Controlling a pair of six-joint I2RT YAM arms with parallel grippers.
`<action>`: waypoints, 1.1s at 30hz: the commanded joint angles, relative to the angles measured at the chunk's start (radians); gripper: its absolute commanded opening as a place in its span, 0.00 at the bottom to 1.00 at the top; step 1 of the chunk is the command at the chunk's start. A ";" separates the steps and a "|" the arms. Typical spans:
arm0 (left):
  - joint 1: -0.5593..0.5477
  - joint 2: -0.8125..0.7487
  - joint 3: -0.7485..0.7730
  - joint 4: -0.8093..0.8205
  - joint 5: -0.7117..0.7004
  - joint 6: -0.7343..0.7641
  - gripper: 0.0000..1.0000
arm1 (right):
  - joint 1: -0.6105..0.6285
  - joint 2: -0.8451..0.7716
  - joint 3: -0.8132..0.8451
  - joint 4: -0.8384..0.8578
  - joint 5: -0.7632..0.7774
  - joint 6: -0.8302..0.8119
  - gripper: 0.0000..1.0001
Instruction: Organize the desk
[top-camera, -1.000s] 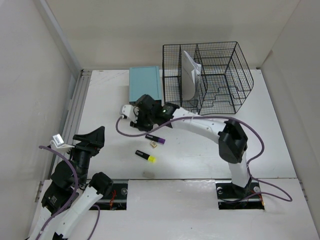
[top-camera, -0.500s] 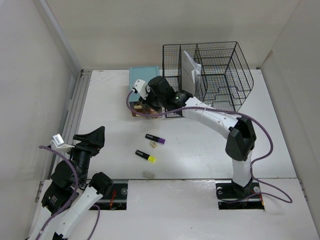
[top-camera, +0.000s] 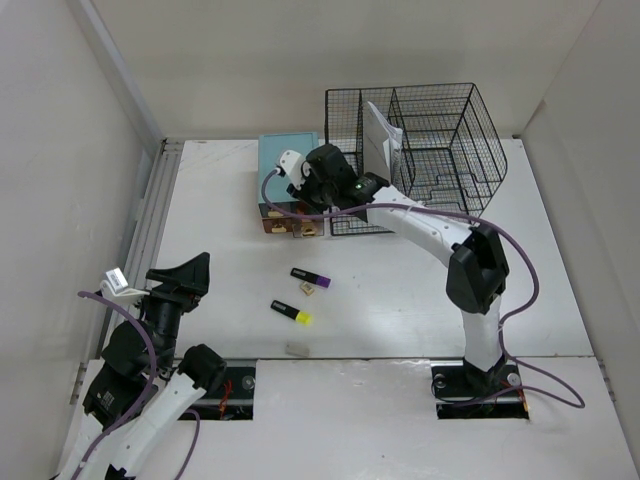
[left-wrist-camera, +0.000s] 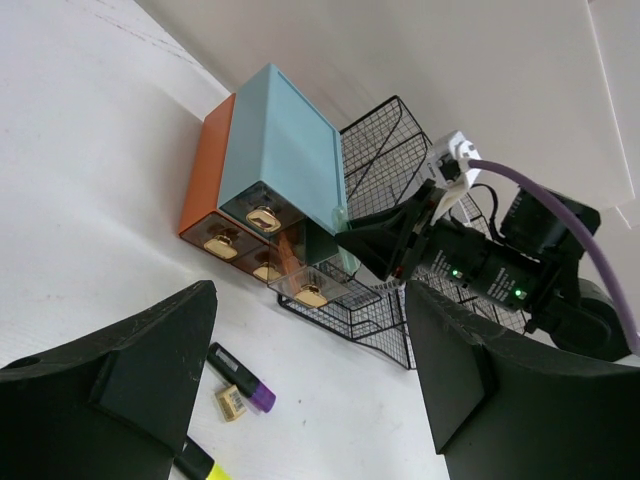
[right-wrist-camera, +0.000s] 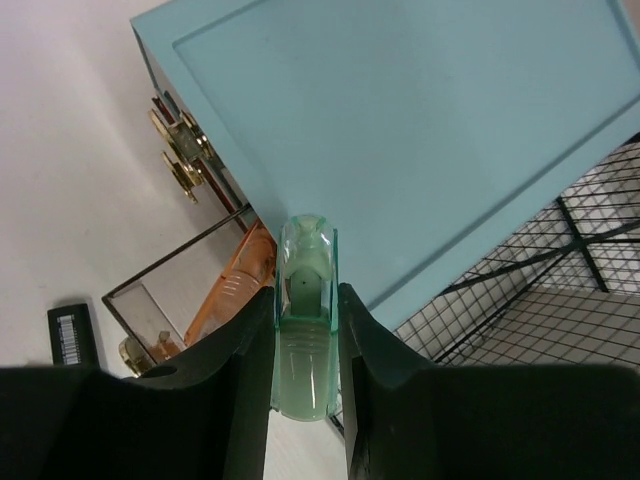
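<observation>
The white desk (top-camera: 400, 300) holds a teal drawer box (top-camera: 290, 165) at the back. My right gripper (top-camera: 312, 195) hangs over the box's front. In the right wrist view it (right-wrist-camera: 305, 300) is shut on a pale green translucent highlighter (right-wrist-camera: 305, 340), just above an open clear drawer (right-wrist-camera: 165, 295) that holds an orange highlighter (right-wrist-camera: 240, 285). A purple highlighter (top-camera: 311, 277), a small tan eraser (top-camera: 308, 289) and a yellow highlighter (top-camera: 290, 313) lie on the desk. My left gripper (top-camera: 185, 275) is open and empty at the near left, apart from them.
A black wire-mesh rack (top-camera: 430, 150) with a white paper in it stands right of the box. A metal rail (top-camera: 150, 230) runs along the desk's left edge. A small pale block (top-camera: 297, 350) lies near the front edge. Walls close in on both sides.
My right arm has swung from the desk's middle back to the drawer box, carrying the green highlighter. The left arm has not moved.
</observation>
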 joint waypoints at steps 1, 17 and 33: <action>-0.004 -0.170 -0.002 0.032 -0.011 0.018 0.73 | -0.003 0.022 0.042 0.051 -0.048 0.012 0.03; -0.004 -0.170 -0.002 0.032 -0.011 0.018 0.75 | 0.015 0.010 0.051 0.022 -0.078 0.012 0.41; -0.004 -0.170 -0.002 0.032 -0.011 0.018 0.75 | -0.009 -0.119 -0.012 -0.094 -0.503 -0.095 0.00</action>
